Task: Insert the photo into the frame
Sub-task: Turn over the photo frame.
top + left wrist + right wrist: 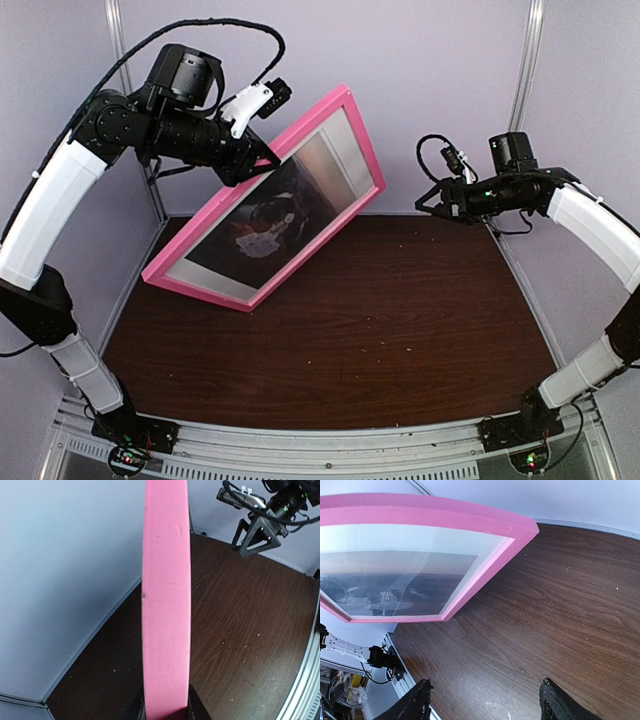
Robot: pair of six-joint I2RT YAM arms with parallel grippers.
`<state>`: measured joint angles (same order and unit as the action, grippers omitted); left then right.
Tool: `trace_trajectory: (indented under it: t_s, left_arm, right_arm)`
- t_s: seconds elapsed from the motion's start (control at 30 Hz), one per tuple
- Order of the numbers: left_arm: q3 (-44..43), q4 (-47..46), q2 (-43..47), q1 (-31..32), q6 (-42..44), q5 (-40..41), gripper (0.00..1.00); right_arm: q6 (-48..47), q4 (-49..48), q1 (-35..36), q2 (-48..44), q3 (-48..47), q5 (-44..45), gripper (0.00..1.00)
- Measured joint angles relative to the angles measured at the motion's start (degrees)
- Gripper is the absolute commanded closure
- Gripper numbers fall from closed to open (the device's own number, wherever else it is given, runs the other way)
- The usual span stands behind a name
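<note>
One frame (200, 283), one photo (265, 225), two pincers.
Left pincer (258, 158) pinches the tilted pink frame's bar, upper left; the photo shows within it. Right pincer (428, 203), at right, spread and empty over the desk (380, 330).

pink frame (365, 140) tilted up at far left, dark photo (262, 225) with pale figure set inside it.

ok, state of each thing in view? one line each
frame: tilted up, pink front towards the top camera, gripped at its upper bar.
photo: inside the frame, picture side showing through the front.
left gripper: shut on the frame.
right gripper: open, empty, apart from the frame.
</note>
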<state>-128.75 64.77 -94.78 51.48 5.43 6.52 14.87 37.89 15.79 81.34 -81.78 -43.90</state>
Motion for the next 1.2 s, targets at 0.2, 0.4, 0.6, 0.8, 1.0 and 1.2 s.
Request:
trace_trajectory:
  t_s: [0.2, 0.4, 0.6, 0.8, 1.0, 1.2]
  left_arm:
    - [-1.99, -1.79, -0.96, -0.13, -8.44, -3.34, 1.00]
    - [-0.42, -5.05, -0.87, -2.78, -19.17, -8.70, 1.00]
    - [8.41, -13.09, 0.00, -7.78, -30.75, -13.22, 1.00]
    - [19.50, -22.38, 0.66, -11.82, -41.94, -17.27, 1.00]
    - [29.97, -31.56, 1.01, -15.30, -52.85, -21.16, 1.00]
    - [37.94, -38.95, 1.46, -17.77, -60.35, -22.08, 1.00]
  right_arm:
    - [-0.63, 2.21, 0.00, 0.00, -0.72, 1.25, 0.15]
    - [-1.53, 4.79, 0.00, -0.02, -3.54, 3.30, 0.00]
    - [-1.20, 5.75, 0.00, 0.00, -3.65, 3.43, 0.00]
    - [-1.20, 6.27, 0.00, 0.22, -3.65, 3.43, 0.00]
    - [-1.20, 6.54, 0.00, 1.64, -3.65, 3.45, 0.00]
    - [-1.22, 6.71, 0.00, 2.45, -3.52, 3.78, 0.00]
